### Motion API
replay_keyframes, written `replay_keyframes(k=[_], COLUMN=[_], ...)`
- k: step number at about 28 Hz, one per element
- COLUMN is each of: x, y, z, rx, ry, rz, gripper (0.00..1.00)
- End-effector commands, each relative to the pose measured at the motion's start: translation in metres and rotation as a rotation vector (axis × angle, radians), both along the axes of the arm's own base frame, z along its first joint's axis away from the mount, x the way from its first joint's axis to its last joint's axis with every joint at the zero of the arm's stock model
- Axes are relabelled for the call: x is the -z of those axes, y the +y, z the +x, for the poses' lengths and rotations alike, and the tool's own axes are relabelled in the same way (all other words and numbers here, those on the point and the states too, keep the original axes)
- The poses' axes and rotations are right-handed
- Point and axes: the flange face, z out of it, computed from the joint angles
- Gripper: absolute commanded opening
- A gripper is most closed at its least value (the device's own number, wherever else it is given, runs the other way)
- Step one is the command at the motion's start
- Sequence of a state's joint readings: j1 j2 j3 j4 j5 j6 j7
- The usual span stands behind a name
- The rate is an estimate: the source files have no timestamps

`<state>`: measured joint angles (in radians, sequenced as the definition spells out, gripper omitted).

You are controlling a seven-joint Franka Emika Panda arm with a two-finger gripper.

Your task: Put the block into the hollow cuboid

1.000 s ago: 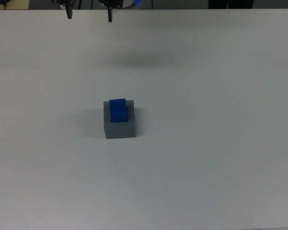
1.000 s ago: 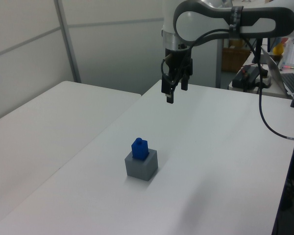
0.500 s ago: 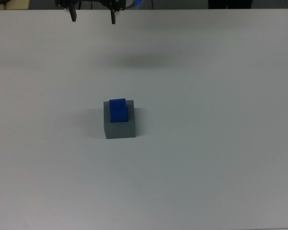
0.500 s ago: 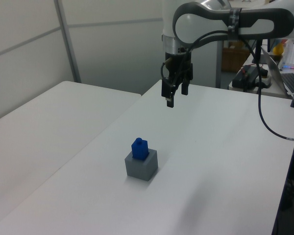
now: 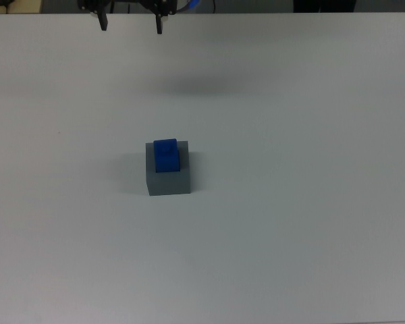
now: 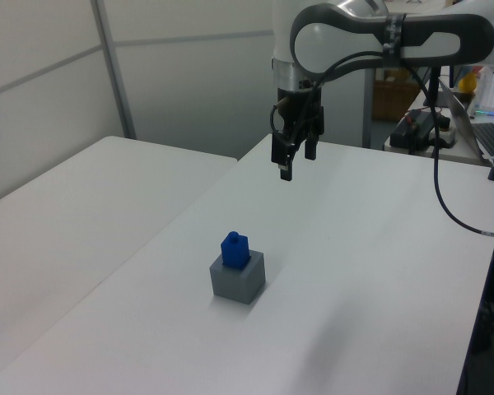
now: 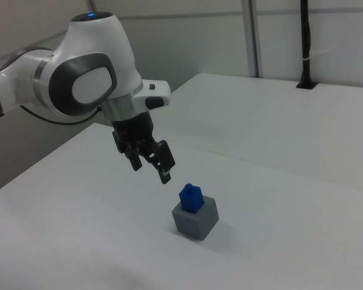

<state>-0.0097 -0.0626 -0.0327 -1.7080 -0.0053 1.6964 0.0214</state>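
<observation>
One white table point(image 6: 370, 271); block point(image 6: 235, 248) in hollow cuboid point(image 6: 238, 277); gripper point(image 5: 129, 25) spread wide.

White table point(image 6: 370, 247) underfoot of everything, second white table point(image 6: 58, 206) beside it on the left view's left. Pale panelled wall point(image 6: 181, 74) behind. Cluttered desk point(image 6: 445, 132) far back.

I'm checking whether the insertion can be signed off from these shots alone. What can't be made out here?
- How deep the blue block sits in the grey hollow cuboid: its walls hide the recess and the block's lower part in all three views.
- Most of the pincer in the top view: the upper edge cuts it off, only fingertips show.
- The arm's base: outside every view.
- The cluttered desk behind the arm in the left view: items too small to identify.
</observation>
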Motion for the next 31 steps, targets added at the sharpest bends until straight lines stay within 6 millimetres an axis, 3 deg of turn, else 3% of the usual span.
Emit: replay_keyframes(k=[1,21,31], x=[0.002,0.001,-0.013], y=[-0.002,-0.002,-0.01], z=[-0.003,-0.004,-0.003], rx=[-0.004,-0.021,-0.002], ry=[0.021,0.025,-0.001], rz=[0.023,0.022,0.045], gripper=[1.0,1.0,1.0])
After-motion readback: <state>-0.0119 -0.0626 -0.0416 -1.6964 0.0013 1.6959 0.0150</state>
